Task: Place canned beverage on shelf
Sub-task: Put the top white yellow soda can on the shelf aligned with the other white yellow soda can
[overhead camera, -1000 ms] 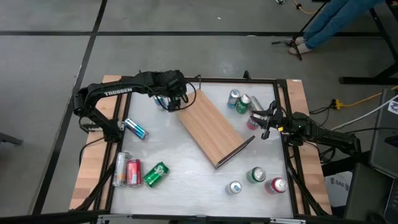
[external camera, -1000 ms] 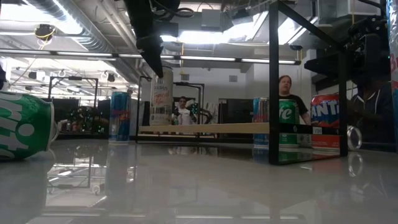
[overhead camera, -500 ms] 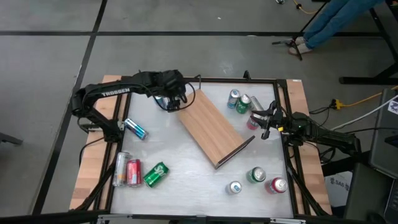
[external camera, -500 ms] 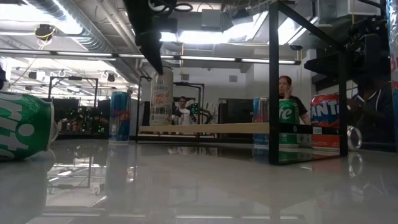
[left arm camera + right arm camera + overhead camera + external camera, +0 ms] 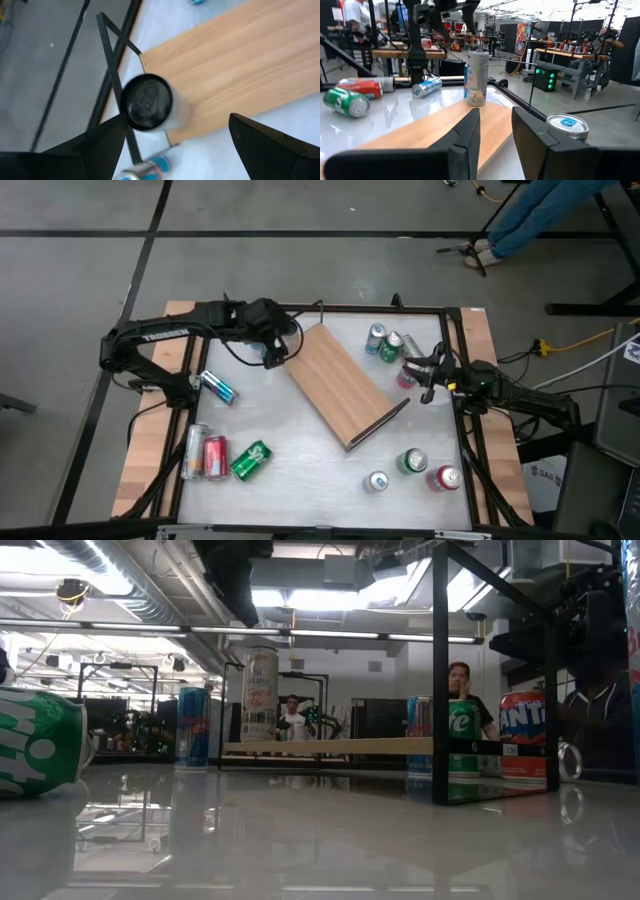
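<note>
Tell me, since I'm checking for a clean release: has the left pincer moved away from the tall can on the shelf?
Yes. The left pincer, open, has risen above the shelf end, leaving the tall can standing alone.

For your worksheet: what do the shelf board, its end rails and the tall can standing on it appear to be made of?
Shelf: light-brown wood or wood-look laminate, matte, with visible grain.
End rails: thin black bars, probably painted metal.
Tall can: likely aluminium, with a pale printed wall and a dark top in the left wrist view.
</note>
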Tool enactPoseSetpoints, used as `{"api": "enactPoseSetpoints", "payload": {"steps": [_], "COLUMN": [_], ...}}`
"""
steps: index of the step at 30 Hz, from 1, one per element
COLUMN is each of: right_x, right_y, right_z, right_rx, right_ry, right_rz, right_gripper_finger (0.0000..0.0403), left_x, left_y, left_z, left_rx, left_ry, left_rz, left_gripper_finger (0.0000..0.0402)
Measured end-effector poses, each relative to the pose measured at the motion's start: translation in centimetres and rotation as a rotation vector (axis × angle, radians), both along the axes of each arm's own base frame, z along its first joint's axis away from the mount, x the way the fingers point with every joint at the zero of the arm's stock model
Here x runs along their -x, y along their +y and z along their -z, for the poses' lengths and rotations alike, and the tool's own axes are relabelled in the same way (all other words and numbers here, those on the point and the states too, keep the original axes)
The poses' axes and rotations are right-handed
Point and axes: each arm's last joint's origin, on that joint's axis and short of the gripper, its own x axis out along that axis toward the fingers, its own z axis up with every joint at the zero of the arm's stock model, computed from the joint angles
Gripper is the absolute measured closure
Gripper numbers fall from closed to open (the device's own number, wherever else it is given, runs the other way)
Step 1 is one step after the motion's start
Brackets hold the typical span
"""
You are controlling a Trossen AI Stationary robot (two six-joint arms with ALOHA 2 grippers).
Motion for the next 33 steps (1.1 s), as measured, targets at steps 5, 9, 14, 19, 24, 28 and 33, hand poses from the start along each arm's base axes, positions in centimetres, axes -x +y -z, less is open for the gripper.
{"api": "enactPoseSetpoints", "payload": {"steps": [5, 9, 14, 19, 24, 28, 33], "right_x": [0.0, 0.1, 0.3, 0.4, 0.9, 1.6, 2.6], "right_y": [0.0, 0.0, 0.0, 0.1, 0.0, -0.2, -0.6], "right_z": [-0.3, -0.8, -1.7, -2.2, -3.9, -5.6, -7.4], "right_rx": [-0.012, -0.001, -0.051, -0.064, -0.085, -0.169, -0.299], "right_ry": [-0.032, -0.091, -0.199, -0.262, -0.291, -0.252, -0.135], "right_rz": [-0.001, -0.001, -0.006, -0.013, 0.022, 0.134, 0.368], "right_gripper_finger": [0.0284, 0.0238, 0.0169, 0.0123, 0.0107, 0.0111, 0.0117], "left_x": [0.6, 0.7, 0.6, 0.5, 0.3, 0.1, -0.3], "left_y": [-1.4, -2.4, -3.4, -4.0, -4.4, -4.4, -4.3], "left_z": [0.0, 0.3, 0.3, 0.3, 0.2, 0.1, -0.1], "left_rx": [0.049, 0.059, 0.070, 0.089, 0.089, 0.086, 0.080], "left_ry": [0.025, 0.074, 0.071, 0.054, 0.034, 0.006, -0.036], "left_rz": [-0.020, 0.012, 0.029, 0.013, 0.025, 0.026, 0.026], "left_gripper_finger": [0.0062, 0.0062, 0.0062, 0.0062, 0.0063, 0.0063, 0.0063]}}
